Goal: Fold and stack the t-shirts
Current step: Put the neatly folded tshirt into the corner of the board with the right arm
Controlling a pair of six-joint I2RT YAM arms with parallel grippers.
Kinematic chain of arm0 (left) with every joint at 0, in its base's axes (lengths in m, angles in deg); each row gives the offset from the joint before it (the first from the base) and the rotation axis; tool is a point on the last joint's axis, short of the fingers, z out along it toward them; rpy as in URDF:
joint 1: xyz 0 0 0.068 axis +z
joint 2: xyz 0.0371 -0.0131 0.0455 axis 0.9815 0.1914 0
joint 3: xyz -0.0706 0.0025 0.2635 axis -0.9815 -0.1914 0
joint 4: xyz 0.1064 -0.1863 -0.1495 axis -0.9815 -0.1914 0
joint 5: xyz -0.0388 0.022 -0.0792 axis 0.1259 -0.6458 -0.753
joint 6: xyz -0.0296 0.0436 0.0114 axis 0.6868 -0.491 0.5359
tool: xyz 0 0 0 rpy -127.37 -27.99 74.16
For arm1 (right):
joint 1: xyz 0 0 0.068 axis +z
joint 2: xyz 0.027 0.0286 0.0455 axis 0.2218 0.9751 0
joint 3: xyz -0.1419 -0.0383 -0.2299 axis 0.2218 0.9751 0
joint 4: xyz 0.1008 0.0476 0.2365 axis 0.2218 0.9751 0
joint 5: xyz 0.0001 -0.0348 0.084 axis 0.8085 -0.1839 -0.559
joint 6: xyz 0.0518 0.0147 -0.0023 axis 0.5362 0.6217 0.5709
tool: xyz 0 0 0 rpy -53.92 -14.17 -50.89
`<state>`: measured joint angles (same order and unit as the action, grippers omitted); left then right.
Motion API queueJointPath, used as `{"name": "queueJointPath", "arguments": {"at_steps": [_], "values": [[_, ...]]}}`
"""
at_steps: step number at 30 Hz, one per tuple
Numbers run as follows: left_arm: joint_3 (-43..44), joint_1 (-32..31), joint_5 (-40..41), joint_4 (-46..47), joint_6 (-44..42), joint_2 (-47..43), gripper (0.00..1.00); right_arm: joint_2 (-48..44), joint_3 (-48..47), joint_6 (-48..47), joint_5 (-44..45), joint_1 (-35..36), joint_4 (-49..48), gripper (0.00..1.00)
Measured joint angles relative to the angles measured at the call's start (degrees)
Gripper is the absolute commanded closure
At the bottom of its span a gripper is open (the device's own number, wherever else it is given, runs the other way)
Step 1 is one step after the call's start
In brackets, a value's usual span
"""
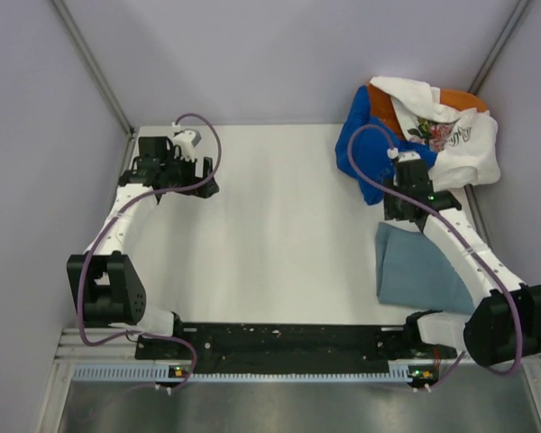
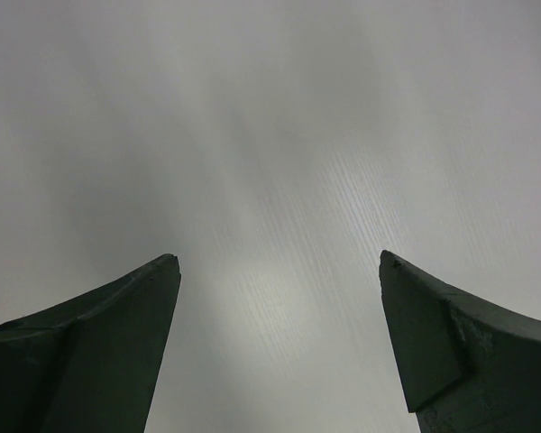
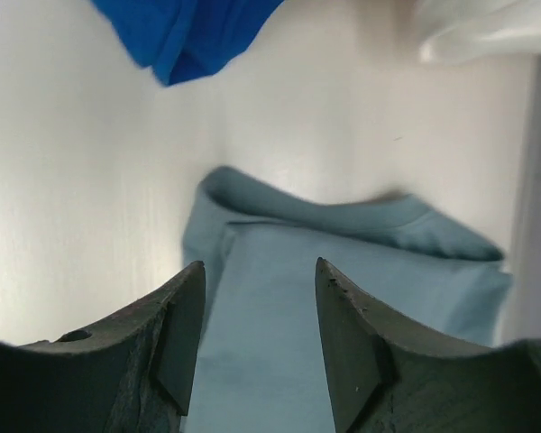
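Left claw (image 2: 278, 256) agape over white table (image 2: 279, 126), right claw (image 3: 259, 263) agape above slate-blue tee (image 3: 406, 271), grey walls (image 1: 252, 54).

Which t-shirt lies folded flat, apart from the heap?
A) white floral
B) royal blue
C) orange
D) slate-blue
D: the slate-blue t-shirt lies flat and folded at the near right; the royal blue t-shirt, white floral t-shirt and orange t-shirt are heaped in the far right corner.
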<state>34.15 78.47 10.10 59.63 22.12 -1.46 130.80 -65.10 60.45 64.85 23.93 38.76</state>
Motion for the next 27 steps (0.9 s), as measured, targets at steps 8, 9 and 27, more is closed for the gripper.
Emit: {"name": "queueJointPath", "arguments": {"at_steps": [8, 9, 27], "values": [[0.0, 0.0, 1.22, -1.79, -1.77, -1.57, 0.05, 9.46, 11.1, 12.15, -2.75, 1.9, -6.05, 0.54], [0.0, 0.0, 1.4, -1.92, -1.9, -1.7, 0.05, 10.54, 11.67, 12.52, -3.15, 1.95, -6.86, 0.54], [-9.75, 0.0, 6.56, -1.79, -7.43, -11.37, 0.01, 3.15, 13.73, 14.14, -10.56, 3.74, -14.45, 0.01]]}}
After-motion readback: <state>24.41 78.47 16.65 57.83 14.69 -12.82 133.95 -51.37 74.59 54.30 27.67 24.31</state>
